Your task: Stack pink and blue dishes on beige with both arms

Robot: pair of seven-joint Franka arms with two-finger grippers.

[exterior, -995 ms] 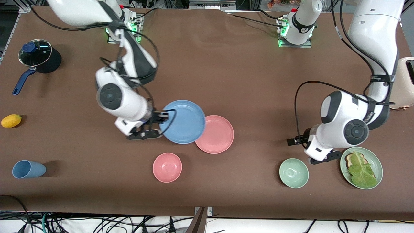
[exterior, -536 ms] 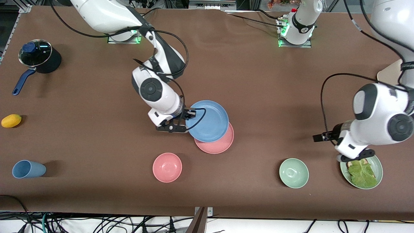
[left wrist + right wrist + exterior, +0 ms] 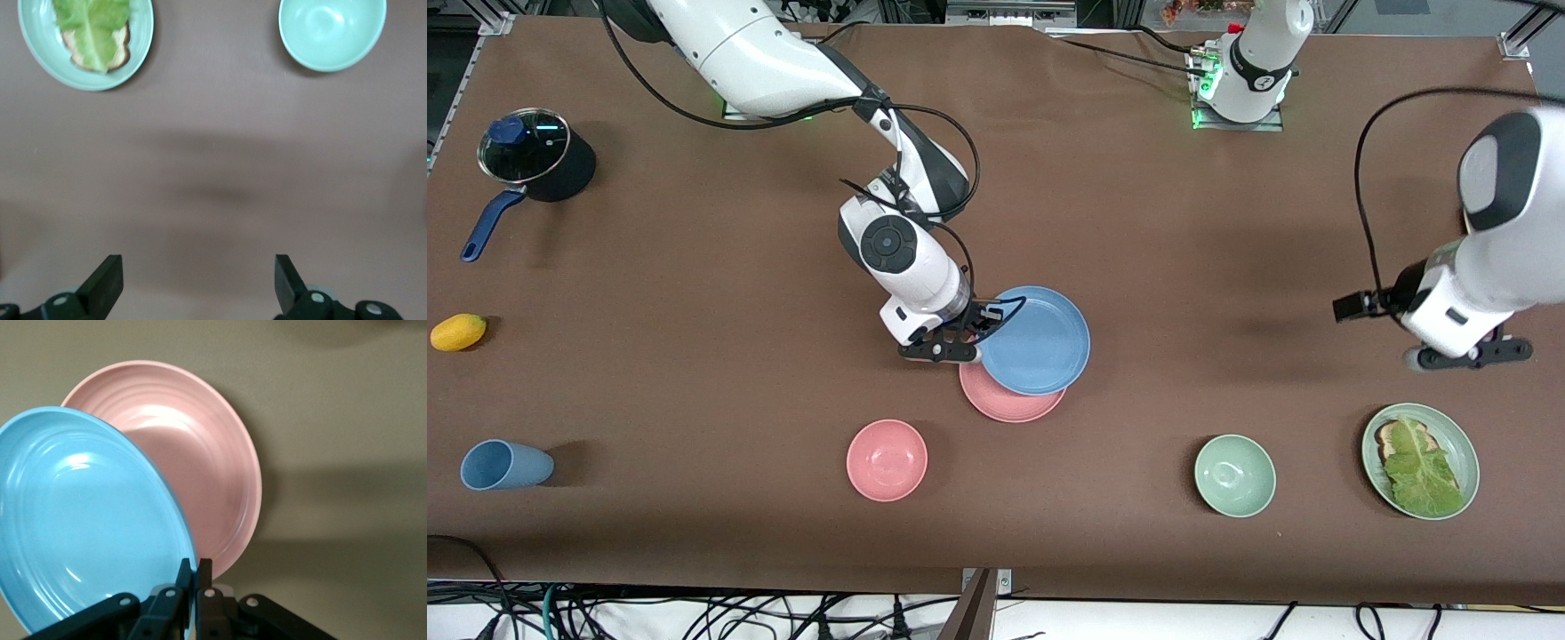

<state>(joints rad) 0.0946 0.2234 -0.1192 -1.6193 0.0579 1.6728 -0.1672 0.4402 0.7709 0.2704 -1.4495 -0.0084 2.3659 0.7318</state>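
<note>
Blue plate going onto the pink one, no beige plate anywhere in sight

The right gripper (image 3: 980,331) is pinched tight on the rim of the blue plate (image 3: 1037,340), carrying it tilted over the pink plate (image 3: 1007,400) mid-table, so it isn't stacked yet and needs lowering and letting go. The left gripper (image 3: 1467,356) is moving up and away, fingers spread wide and holding nothing, over bare table near the green plate (image 3: 1458,435) with lettuce.

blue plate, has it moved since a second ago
Yes. The right gripper has carried the blue plate toward the left arm's end, and it now overlaps most of the unmoved pink plate.
</note>
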